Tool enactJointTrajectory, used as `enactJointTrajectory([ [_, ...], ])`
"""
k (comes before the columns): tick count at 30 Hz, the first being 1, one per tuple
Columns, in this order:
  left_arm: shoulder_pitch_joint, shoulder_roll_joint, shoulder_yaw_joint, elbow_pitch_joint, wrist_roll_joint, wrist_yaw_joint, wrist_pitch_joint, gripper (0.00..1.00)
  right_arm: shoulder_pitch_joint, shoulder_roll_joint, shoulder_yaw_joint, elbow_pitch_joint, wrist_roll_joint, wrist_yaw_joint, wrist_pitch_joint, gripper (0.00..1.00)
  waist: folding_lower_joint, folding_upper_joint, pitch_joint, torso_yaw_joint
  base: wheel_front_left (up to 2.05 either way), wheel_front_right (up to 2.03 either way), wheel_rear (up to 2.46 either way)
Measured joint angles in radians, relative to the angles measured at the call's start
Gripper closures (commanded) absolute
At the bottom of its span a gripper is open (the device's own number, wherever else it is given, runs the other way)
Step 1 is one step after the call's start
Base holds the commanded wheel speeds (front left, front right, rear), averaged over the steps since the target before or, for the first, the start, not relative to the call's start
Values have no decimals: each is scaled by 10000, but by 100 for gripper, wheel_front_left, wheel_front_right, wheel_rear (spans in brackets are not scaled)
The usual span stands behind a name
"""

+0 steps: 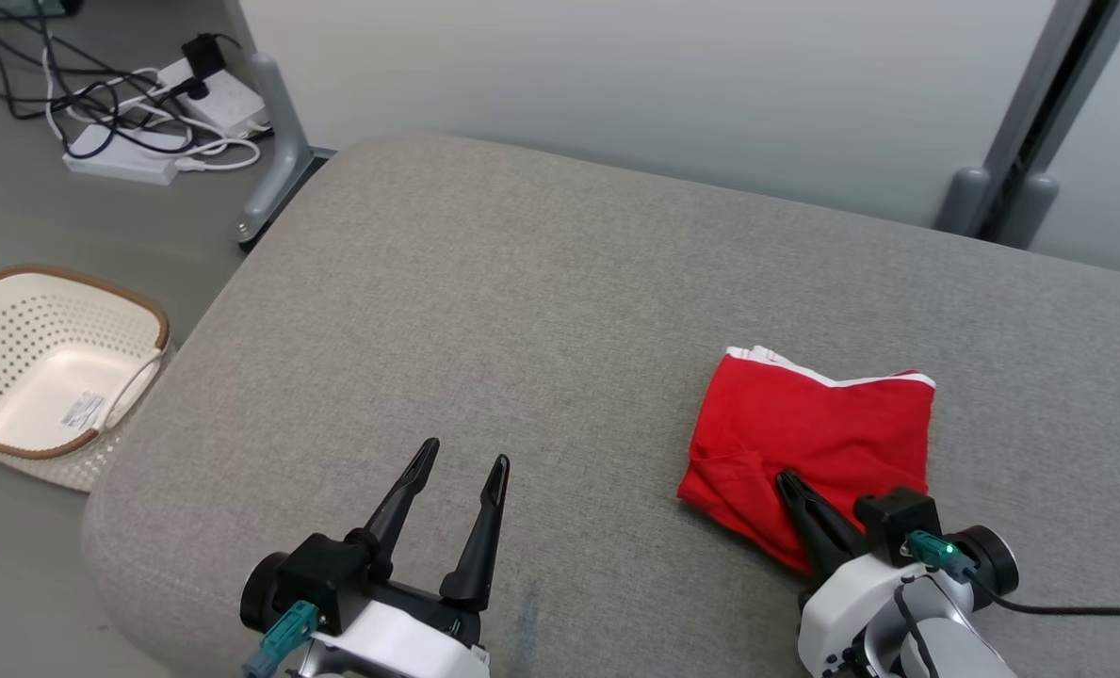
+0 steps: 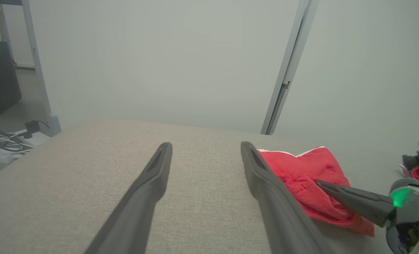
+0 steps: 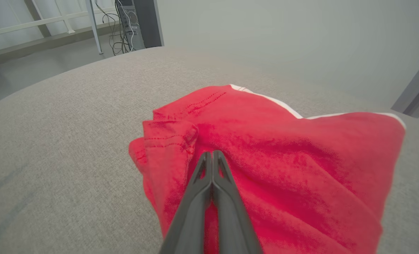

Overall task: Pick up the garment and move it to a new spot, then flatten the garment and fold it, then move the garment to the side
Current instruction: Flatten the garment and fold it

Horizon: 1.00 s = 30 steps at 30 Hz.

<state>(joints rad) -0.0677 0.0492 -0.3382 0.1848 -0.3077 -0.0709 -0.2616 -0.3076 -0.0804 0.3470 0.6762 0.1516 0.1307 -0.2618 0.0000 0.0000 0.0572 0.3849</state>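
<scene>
Red garment (image 1: pixel 823 424) on grey cushion (image 1: pixel 522 311), beneath right gripper (image 1: pixel 786 478).
Right fingers pressed together, tips touching cloth; pinch unclear. Left gripper (image 1: pixel 466 452) spread wide, empty, well apart.

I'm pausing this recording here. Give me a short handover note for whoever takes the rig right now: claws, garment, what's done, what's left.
Left claw: open, empty, over the bare grey cushion.
Right claw: shut, tips down on the near left part of the red garment; whether any fabric is pinched cannot be told.
Garment: folded into a compact shape with white trim at its far edge, lying on the right part of the cushion.
Done: it looks flattened and folded.
Left: probably the last move to the side.
</scene>
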Motion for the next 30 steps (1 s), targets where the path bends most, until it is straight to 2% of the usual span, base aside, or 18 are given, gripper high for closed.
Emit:
enactJointTrajectory([
  [4,-50,0,10,-2,0,0,0,0,-344,-13,232,617,280,0,2,100,0,0,144,250,0,0,0],
  [7,-79,0,17,-2,-4,0,0,0,-466,61,805,811,639,2,0,100,0,0,227,339,0,0,0],
  [15,-87,-2,-13,-8,-17,17,0,0,-507,67,2119,947,1350,2,2,100,0,0,196,267,0,0,0],
  [21,-82,2,71,-6,2,27,0,0,-525,-25,2552,564,1837,2,2,100,0,0,39,39,0,0,0],
  [25,-54,-2,134,-13,90,27,0,0,-514,-198,2173,-261,2034,0,2,100,0,0,-125,-272,0,0,0],
  [30,-12,0,313,-79,167,33,0,0,-233,-477,803,-1492,1875,0,0,100,0,0,-326,-829,0,0,0],
])
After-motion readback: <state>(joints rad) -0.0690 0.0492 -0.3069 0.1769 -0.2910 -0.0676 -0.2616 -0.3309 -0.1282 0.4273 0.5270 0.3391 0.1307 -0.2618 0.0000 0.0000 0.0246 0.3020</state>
